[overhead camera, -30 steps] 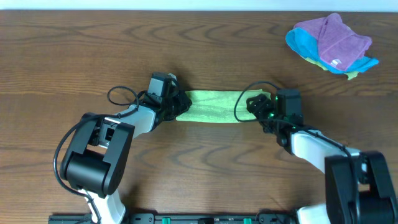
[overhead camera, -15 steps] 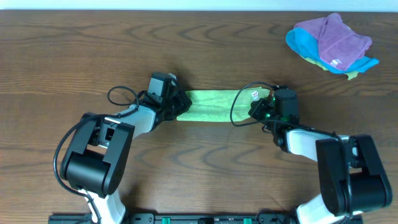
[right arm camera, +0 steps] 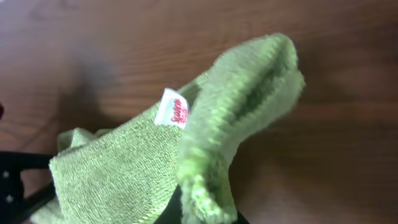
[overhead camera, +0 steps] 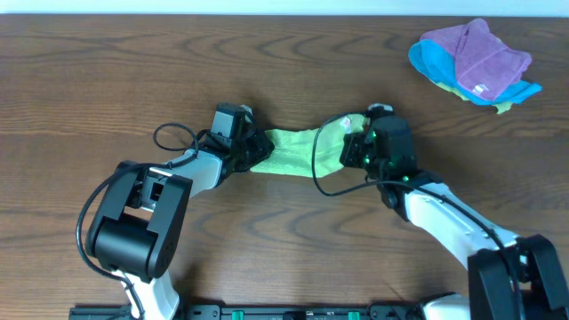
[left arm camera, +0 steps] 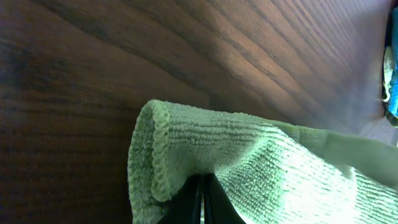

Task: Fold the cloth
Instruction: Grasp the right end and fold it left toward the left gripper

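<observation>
Cloth is soft, ribbed lime terry, bunched lengthwise.

Dark brown wood-grain table fills view; pale strip beyond far edge; even light.

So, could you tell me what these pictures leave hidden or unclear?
Right gripper: fingers covered by the cloth in the right wrist view, cut by its bottom edge.
Tag print: right wrist view, blurred.
Left gripper grip: overhead, under its own wrist.
Blue cloth: overhead, mostly under the purple cloth.
</observation>
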Action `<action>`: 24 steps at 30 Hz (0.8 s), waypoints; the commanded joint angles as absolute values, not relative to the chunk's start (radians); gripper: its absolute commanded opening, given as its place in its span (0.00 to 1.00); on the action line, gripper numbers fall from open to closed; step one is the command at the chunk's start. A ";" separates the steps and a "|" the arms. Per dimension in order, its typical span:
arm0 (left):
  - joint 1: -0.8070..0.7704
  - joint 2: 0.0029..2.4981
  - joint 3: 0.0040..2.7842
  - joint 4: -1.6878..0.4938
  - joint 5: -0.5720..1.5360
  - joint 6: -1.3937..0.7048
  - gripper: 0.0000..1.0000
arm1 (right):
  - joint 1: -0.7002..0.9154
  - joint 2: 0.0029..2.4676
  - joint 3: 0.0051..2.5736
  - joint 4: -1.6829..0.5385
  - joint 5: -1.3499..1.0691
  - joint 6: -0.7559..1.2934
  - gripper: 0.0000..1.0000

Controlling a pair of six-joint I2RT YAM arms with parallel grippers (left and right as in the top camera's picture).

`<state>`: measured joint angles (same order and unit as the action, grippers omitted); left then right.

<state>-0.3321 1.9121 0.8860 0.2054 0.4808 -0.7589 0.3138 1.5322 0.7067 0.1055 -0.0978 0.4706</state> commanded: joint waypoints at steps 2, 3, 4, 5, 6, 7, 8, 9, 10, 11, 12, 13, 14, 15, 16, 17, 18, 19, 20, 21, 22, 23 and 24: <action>-0.331 1.947 0.888 0.184 0.483 -0.756 0.06 | 0.349 1.522 0.788 0.046 -0.051 0.409 0.01; -0.329 1.946 0.888 0.183 0.484 -0.756 0.06 | 0.354 1.520 0.804 0.028 -0.035 0.406 0.01; -0.325 1.945 0.888 0.181 0.484 -0.756 0.06 | 0.359 1.518 0.821 -0.003 -0.013 0.406 0.01; -0.320 1.940 0.888 0.176 0.484 -0.756 0.06 | 0.360 1.515 0.833 -0.039 0.005 0.406 0.01; -0.313 1.934 0.888 0.171 0.483 -0.755 0.06 | 0.360 1.513 0.842 -0.065 0.022 0.406 0.01; -0.305 1.926 0.888 0.168 0.480 -0.755 0.06 | 0.360 1.510 0.850 -0.090 0.038 0.406 0.02; -0.297 1.918 0.888 0.168 0.479 -0.755 0.06 | 0.360 1.508 0.855 -0.104 0.047 0.402 0.01; -0.289 1.909 0.888 0.168 0.474 -0.756 0.06 | 0.360 1.502 0.857 -0.113 0.054 0.398 0.01; -0.279 1.896 0.888 0.168 0.468 -0.755 0.06 | 0.360 1.495 0.857 -0.118 0.057 0.394 0.01; -0.269 1.881 0.888 0.168 0.463 -0.755 0.06 | 0.361 1.481 0.857 -0.131 0.073 0.395 0.02; -0.265 1.871 0.888 0.167 0.461 -0.755 0.06 | 0.361 1.469 0.857 -0.143 0.087 0.395 0.01; -0.262 1.864 0.888 0.165 0.457 -0.755 0.06 | 0.361 1.456 0.857 -0.155 0.091 0.395 0.01; -0.261 1.861 0.888 0.164 0.452 -0.755 0.06 | 0.361 1.445 0.857 -0.162 0.094 0.395 0.01; -0.261 1.860 0.888 0.162 0.452 -0.756 0.06 | 0.361 1.435 0.857 -0.167 0.095 0.395 0.01; -0.261 1.860 0.888 0.159 0.452 -0.756 0.06 | 0.361 1.422 0.857 -0.171 0.094 0.395 0.01; -0.262 1.860 0.888 0.155 0.448 -0.756 0.06 | 0.363 1.410 0.857 -0.174 0.094 0.395 0.01; -0.264 1.860 0.888 0.154 0.446 -0.756 0.06 | 0.366 1.402 0.857 -0.173 0.094 0.395 0.01; -0.266 1.860 0.888 0.154 0.445 -0.756 0.06 | 0.369 1.397 0.857 -0.171 0.094 0.394 0.01; -0.268 1.860 0.888 0.155 0.443 -0.757 0.06 | 0.374 1.394 0.858 -0.167 0.094 0.394 0.01; -0.270 1.860 0.888 0.155 0.442 -0.758 0.06 | 0.378 1.393 0.859 -0.165 0.094 0.394 0.01; -0.270 1.860 0.888 0.157 0.442 -0.762 0.06 | 0.382 1.393 0.859 -0.165 0.094 0.394 0.01; -0.270 1.860 0.888 0.158 0.442 -0.766 0.06 | 0.388 1.393 0.859 -0.165 0.095 0.393 0.01; -0.270 1.860 0.888 0.158 0.442 -0.767 0.06 | 0.397 1.394 0.859 -0.165 0.100 0.387 0.01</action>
